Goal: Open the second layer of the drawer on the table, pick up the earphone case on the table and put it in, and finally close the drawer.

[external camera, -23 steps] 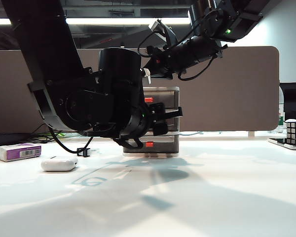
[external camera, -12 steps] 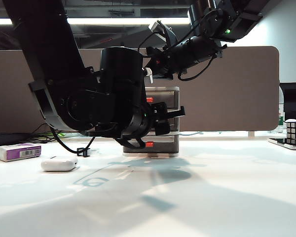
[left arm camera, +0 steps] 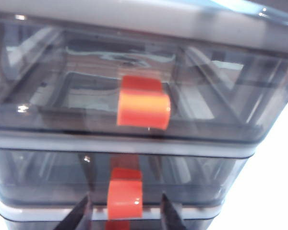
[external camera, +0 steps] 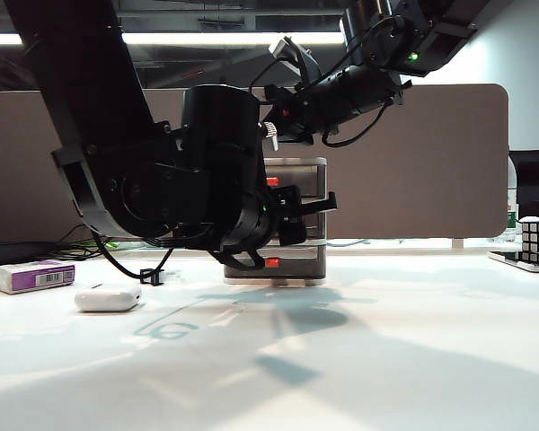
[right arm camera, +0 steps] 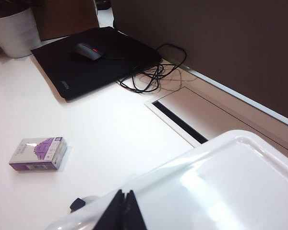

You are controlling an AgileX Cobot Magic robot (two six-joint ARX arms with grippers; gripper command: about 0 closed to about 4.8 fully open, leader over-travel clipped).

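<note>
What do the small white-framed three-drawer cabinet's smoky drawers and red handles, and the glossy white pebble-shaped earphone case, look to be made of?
Smoky drawers: likely translucent tinted plastic; inner walls show through and highlights glint. Red handles: opaque, smooth, probably moulded plastic with soft sheen. Earphone case: likely hard glossy white plastic, by its even shine. The left gripper straddles the middle handle; the right gripper, fingers together, hovers over the cabinet top.
</note>
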